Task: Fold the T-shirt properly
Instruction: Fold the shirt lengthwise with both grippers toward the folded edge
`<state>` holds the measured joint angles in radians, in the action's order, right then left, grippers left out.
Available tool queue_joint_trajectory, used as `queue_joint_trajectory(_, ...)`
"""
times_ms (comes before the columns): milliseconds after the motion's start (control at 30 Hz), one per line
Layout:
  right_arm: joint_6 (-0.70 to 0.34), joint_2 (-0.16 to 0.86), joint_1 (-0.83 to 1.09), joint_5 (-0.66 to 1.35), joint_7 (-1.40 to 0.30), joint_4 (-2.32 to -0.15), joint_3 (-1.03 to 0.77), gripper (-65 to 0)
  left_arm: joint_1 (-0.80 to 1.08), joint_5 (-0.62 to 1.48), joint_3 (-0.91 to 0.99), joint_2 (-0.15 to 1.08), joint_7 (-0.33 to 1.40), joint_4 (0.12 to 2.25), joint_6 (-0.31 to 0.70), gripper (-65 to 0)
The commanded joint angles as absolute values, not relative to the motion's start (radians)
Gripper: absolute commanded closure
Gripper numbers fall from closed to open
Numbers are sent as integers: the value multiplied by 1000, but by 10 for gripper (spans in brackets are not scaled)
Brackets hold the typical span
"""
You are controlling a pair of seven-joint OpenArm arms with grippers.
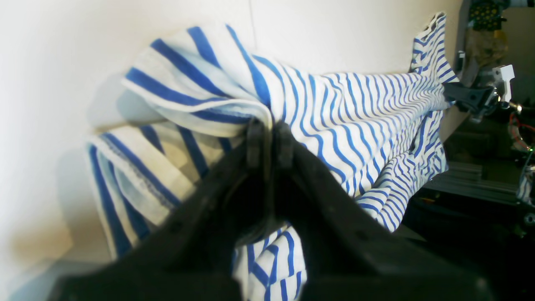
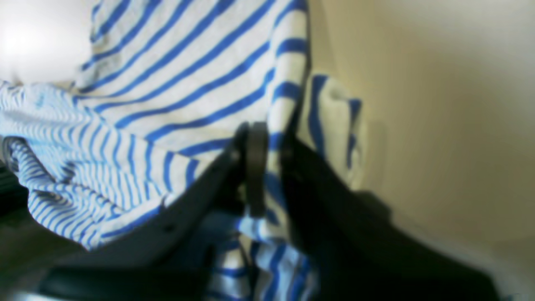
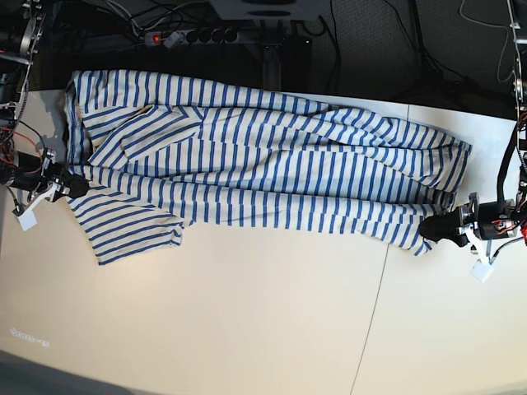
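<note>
The T-shirt (image 3: 263, 164), white with thin blue stripes, lies stretched sideways across the far half of the table, its far edge hanging over the table's back. A short sleeve (image 3: 132, 230) lies flat at the left. My left gripper (image 3: 430, 227) is at the shirt's right end, shut on a bunch of cloth (image 1: 267, 121). My right gripper (image 3: 78, 186) is at the left end, shut on a fold of the striped cloth (image 2: 271, 138). The cloth runs taut between the two grippers. The other arm's gripper (image 1: 449, 93) shows in the left wrist view.
The white table (image 3: 247, 313) has a seam running down its right part. A power strip (image 3: 185, 36), cables and a stand sit behind the table's back edge. Arm bases stand at both side edges.
</note>
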<state>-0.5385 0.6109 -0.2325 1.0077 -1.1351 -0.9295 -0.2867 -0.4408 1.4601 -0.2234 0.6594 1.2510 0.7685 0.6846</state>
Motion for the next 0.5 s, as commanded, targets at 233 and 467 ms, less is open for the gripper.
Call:
queue_joint_trajectory(233, -631, 637, -323, 967, -1024, -943, -292, -364, -468, 1481, -218, 681, 1232, 783, 698, 0)
queue_joint_trajectory(467, -629, 627, -445, 828, -960, -925, -289, -364, -468, 1481, -218, 681, 1232, 783, 698, 0)
